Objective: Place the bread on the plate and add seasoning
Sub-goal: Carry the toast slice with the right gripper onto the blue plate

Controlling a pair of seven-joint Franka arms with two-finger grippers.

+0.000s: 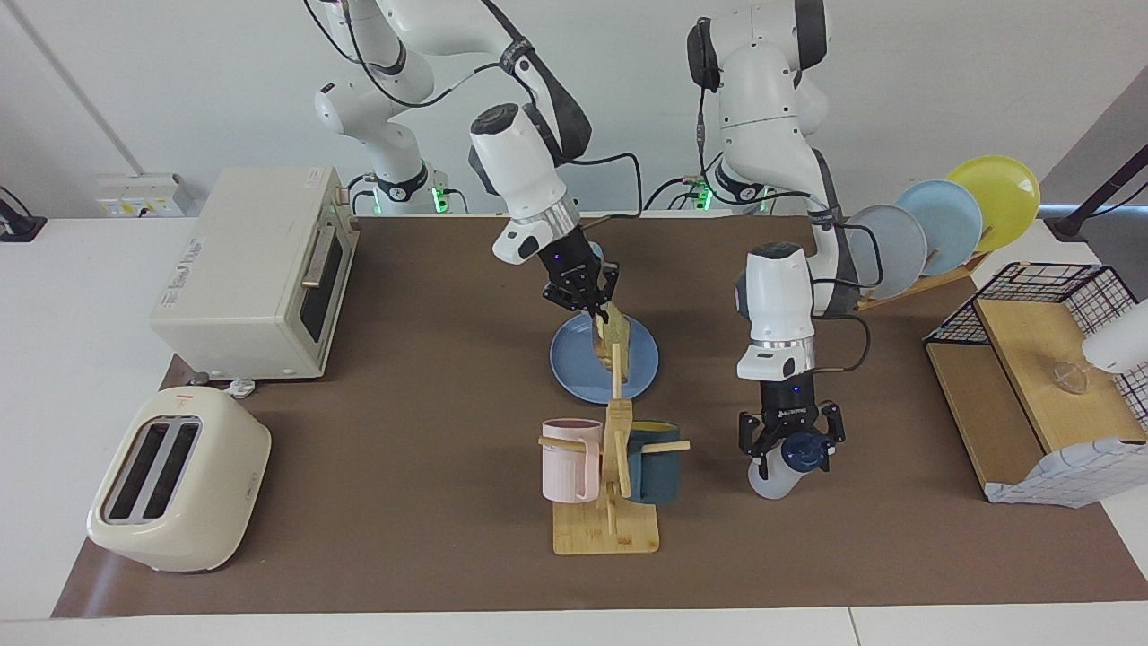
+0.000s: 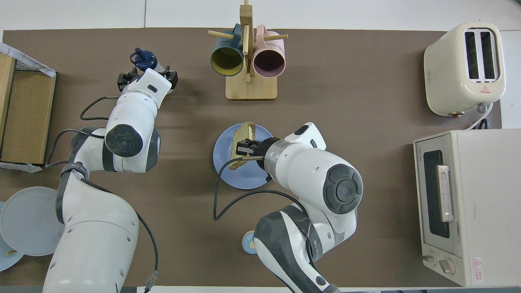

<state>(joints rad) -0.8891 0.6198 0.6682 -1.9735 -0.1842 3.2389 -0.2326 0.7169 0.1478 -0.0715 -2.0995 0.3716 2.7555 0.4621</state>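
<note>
The bread (image 1: 617, 345), a tan slice with a brown crust, hangs on edge from my right gripper (image 1: 599, 314), which is shut on its upper edge. Its lower edge is at the medium-blue plate (image 1: 578, 377) in the middle of the table. In the overhead view the bread (image 2: 243, 138) stands over the plate (image 2: 244, 181) with the right gripper (image 2: 241, 149) on it. My left gripper (image 1: 789, 453) is open around the seasoning bottle (image 1: 773, 483), whitish with a navy cap, beside the mug rack toward the left arm's end. The cap (image 2: 144, 60) shows past the left gripper (image 2: 152, 75).
A wooden mug rack (image 1: 610, 529) with a pink and a teal mug stands farther from the robots than the plate. A toaster (image 1: 179, 480) and a toaster oven (image 1: 256, 274) stand at the right arm's end. A plate rack (image 1: 942, 224) and a wire basket (image 1: 1040, 377) stand at the left arm's end. A small bell (image 2: 248, 242) sits near the robots.
</note>
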